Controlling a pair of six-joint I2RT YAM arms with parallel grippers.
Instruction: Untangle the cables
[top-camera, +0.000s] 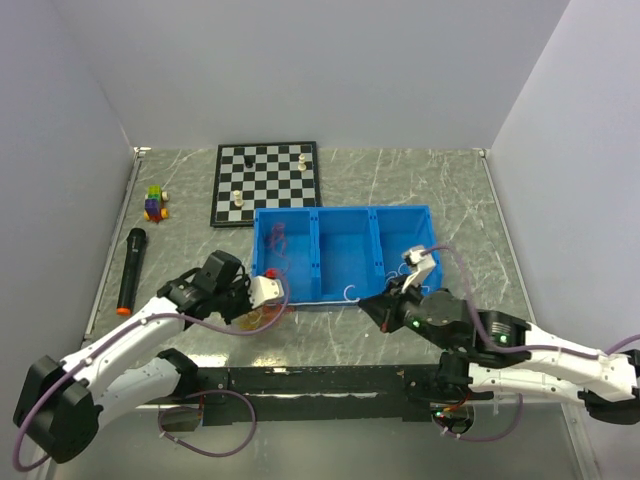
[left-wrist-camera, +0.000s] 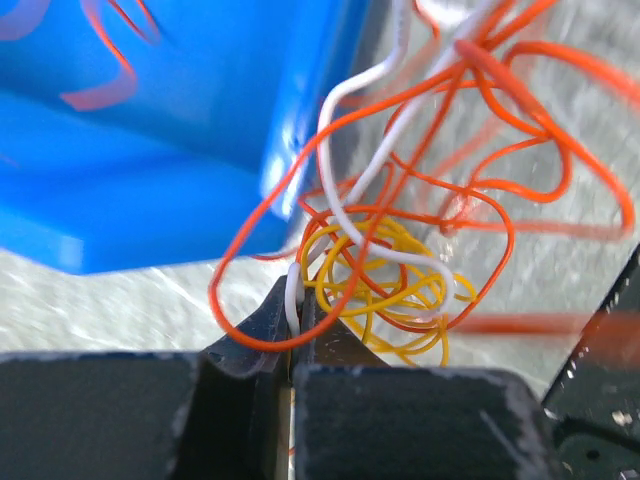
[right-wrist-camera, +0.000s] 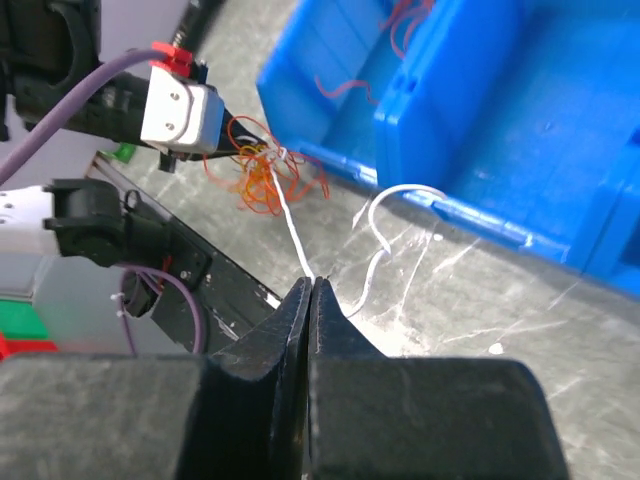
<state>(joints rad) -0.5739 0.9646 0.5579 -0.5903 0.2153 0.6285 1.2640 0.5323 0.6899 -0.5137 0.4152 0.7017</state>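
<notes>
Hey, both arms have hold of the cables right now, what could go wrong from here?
The left gripper, jaws shut, pinches an orange strand alongside a white strand, so pulling may drag the whole tangle. The right gripper holds a white cable running straight into it; tugging could tighten knots.

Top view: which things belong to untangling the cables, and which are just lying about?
Job: cables; left tool and right tool, both pinching them; bin, holding a red strand.
Lying about: chessboard, microphone, toy blocks.

Both clamped — left hand (left-wrist-camera: 297, 300), right hand (right-wrist-camera: 311, 285).
</notes>
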